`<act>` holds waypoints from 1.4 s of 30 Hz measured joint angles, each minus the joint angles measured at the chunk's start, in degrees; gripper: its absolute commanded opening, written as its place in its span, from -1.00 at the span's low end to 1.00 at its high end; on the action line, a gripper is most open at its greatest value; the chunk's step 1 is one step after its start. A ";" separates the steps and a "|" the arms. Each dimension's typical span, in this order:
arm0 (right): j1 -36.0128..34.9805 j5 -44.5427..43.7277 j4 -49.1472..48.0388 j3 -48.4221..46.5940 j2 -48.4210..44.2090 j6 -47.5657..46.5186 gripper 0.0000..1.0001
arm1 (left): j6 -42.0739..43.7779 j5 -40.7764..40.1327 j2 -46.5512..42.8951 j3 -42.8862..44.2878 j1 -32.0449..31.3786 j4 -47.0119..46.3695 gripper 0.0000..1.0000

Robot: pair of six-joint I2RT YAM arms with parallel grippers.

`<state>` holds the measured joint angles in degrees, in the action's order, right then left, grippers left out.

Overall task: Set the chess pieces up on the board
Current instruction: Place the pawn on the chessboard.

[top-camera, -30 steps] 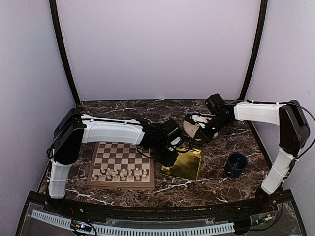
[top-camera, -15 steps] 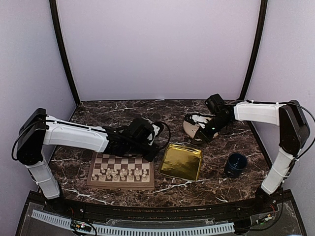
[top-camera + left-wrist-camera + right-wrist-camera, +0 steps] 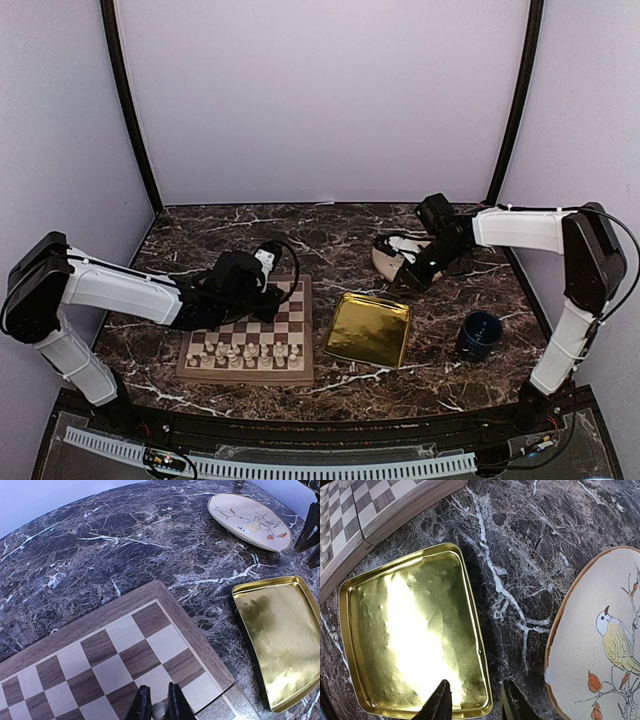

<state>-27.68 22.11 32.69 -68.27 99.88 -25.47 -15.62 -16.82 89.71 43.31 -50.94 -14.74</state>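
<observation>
The bench (image 3: 330, 235) was dark brown marble with white veins and a polished look. On its left part lay the board (image 3: 100, 665), a square of matt wood with visible grain, dark brown and pale tan checks inside a plain brown frame. The chess pieces (image 3: 245, 352), tiny cream-white figures with rounded heads, stood in two rows along the board's near edge; the far squares were bare. The left hand (image 3: 160, 706) hung over the board's far right part, its black fingers pressed together on a single piece (image 3: 160, 711), a small pale rounded knob whose kind could not be told. Just beside the board to the right lay a shiny gold tray (image 3: 415, 630), rectangular with rounded corners, a raised rim and a dimpled floor. The right hand (image 3: 475, 702) hovered with fingers spread and nothing between them, over bare marble between the tray and a speckled cream plate (image 3: 600, 645) painted with a bird and orange leaves. A dark blue cup (image 3: 478, 335) stood near the tray's right side.
</observation>
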 measured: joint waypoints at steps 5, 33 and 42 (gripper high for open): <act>0.00 0.17 0.04 0.00 0.42 -0.17 -0.32 | 0.02 -0.07 0.04 -0.26 0.70 -0.90 -0.86; 0.00 0.83 0.35 -0.02 2.25 -0.37 -0.30 | -0.02 1.88 2.97 -0.26 0.96 -0.61 -0.53; 0.00 0.90 0.35 -0.02 2.25 -0.39 -0.29 | -0.09 2.62 2.34 1.81 0.96 4.66 -0.32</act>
<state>-27.68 23.00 33.04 -68.29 102.13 -25.87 -15.70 -14.20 92.05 45.12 -49.98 -10.09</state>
